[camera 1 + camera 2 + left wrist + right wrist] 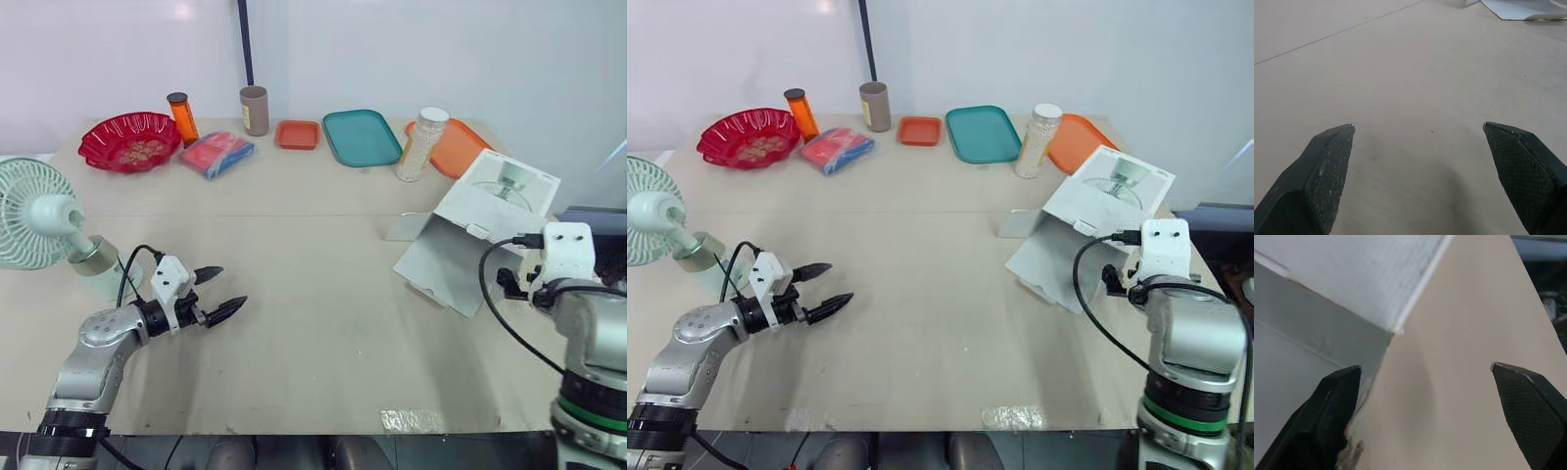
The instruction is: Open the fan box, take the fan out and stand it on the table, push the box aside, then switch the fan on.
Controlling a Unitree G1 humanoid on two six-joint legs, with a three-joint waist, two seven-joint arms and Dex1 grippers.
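Fan (34, 220): white plastic with a round ribbed grille, a short neck and a pale cylindrical base. It stands upright on the table (323, 323) at the left edge of the head view. The switch cannot be made out.

Box (480, 230): white card, matt, lying open at the right of the frame near the table's right edge. Its lid, printed with a fan picture, is raised, and one small flap lies flat on the table toward the centre. The wrist view shows a frayed card edge.

Left gripper (231, 286): two black tapered fingers with cross-hatched pads, spread wide and holding nothing. It is at lower left, just right of the fan base and pointing toward the centre.

Right gripper (1424, 367): jaws wide apart and empty, with one finger just beside the box wall.

Step, as judged: the fan is out and standing, and the box push is in hand or done. Switching on remains.

Next move calls for the nearer left arm to turn back toward the fan base and find the switch. It should press lightly, because the fan looks light and top-heavy and could tip or slide.

Other stock, along the top of the frame:
- glossy red scalloped bowl (129, 140)
- orange bottle (182, 117)
- red-and-blue packet (217, 154)
- brown cylinder (254, 110)
- small orange tray (298, 134)
- teal tray (361, 137)
- bead-filled jar (421, 144)
- orange plate (460, 147)
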